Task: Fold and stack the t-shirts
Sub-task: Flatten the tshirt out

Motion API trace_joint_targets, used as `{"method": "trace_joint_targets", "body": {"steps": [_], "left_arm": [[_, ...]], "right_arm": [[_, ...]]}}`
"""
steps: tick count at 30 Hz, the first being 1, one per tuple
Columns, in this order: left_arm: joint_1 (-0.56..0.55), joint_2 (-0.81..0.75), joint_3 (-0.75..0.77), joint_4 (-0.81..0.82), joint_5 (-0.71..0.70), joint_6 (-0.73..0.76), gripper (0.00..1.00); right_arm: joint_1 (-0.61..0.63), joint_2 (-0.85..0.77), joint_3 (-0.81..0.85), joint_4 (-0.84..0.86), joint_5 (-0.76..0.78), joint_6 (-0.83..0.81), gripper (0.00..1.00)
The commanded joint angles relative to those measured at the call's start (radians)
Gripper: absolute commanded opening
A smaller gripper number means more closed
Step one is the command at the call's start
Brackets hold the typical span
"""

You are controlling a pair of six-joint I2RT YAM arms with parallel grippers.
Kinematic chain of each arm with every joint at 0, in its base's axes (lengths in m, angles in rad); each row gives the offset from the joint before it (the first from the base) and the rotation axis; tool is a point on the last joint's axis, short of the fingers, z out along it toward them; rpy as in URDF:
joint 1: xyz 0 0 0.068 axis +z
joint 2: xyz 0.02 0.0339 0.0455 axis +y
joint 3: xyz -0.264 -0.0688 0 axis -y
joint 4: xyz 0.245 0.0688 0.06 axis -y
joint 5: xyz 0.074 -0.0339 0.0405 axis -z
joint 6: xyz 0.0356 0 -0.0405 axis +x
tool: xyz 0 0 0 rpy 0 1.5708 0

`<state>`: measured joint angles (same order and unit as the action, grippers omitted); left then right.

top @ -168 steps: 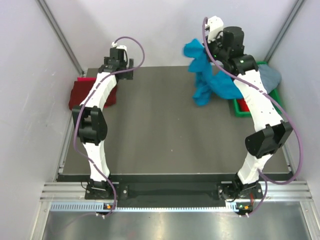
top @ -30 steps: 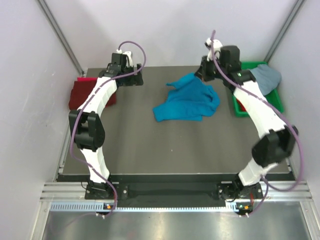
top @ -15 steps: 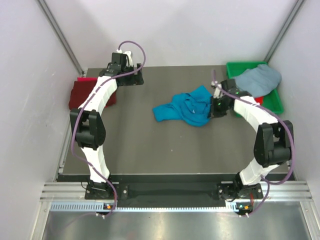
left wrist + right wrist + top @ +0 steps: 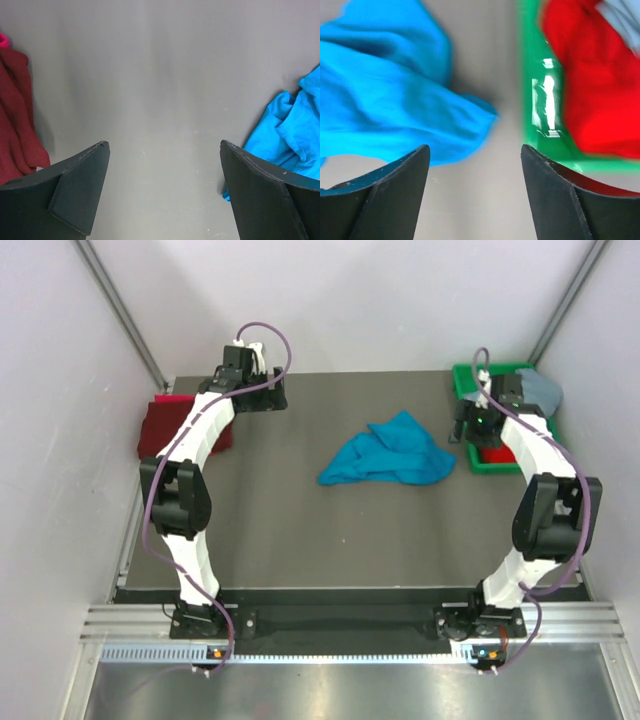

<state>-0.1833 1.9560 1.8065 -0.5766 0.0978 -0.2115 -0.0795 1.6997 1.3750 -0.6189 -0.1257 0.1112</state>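
Observation:
A bright turquoise-blue t-shirt [image 4: 390, 452] lies crumpled in the middle of the table, free of both grippers. My right gripper [image 4: 465, 430] hangs open between its right edge and the green bin; the right wrist view shows its open jaws [image 4: 475, 146] over bare table, with the turquoise t-shirt [image 4: 385, 100] to the left. My left gripper [image 4: 270, 395] stands open at the back left, and between its fingers [image 4: 162, 144] there is only bare table. A dark maroon t-shirt [image 4: 160, 425] lies folded at the table's left edge.
The green bin [image 4: 545, 445] at the back right holds a pale grey-blue t-shirt [image 4: 535, 390] and a red t-shirt [image 4: 595, 75]. Its green wall [image 4: 540, 90] stands just right of my right fingers. White walls enclose the table on three sides.
My right gripper has opened and let go of the turquoise t-shirt, then drawn back right toward the bin. The shirt has settled in a heap. The left arm has moved a little to the right.

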Motion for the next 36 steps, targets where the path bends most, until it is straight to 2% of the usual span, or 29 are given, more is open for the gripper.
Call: {"method": "trace_joint_targets", "body": {"steps": [1, 5, 9, 17, 27, 36], "left_arm": [[0.004, -0.028, 0.013, 0.034, 0.013, -0.003, 0.96], [0.004, -0.02, 0.007, 0.034, 0.011, -0.003, 0.96], [0.004, -0.022, -0.002, 0.032, 0.0, -0.002, 0.96], [0.004, -0.063, -0.058, 0.037, 0.017, 0.043, 0.96], [0.005, -0.051, -0.073, 0.047, 0.023, 0.043, 0.96], [0.007, -0.031, -0.045, 0.043, 0.022, 0.035, 0.96]], "right_arm": [[0.101, 0.03, 0.128, 0.073, -0.038, -0.07, 0.75], [0.199, 0.158, 0.323, 0.068, -0.084, -0.18, 0.74], [0.293, 0.354, 0.53, 0.047, -0.103, -0.286, 0.65], [0.369, 0.613, 0.808, -0.085, -0.088, -0.439, 0.58], [0.415, 0.687, 0.914, -0.111, -0.155, -0.514, 0.58], [0.434, 0.707, 0.929, -0.146, -0.181, -0.53, 0.6]]}}
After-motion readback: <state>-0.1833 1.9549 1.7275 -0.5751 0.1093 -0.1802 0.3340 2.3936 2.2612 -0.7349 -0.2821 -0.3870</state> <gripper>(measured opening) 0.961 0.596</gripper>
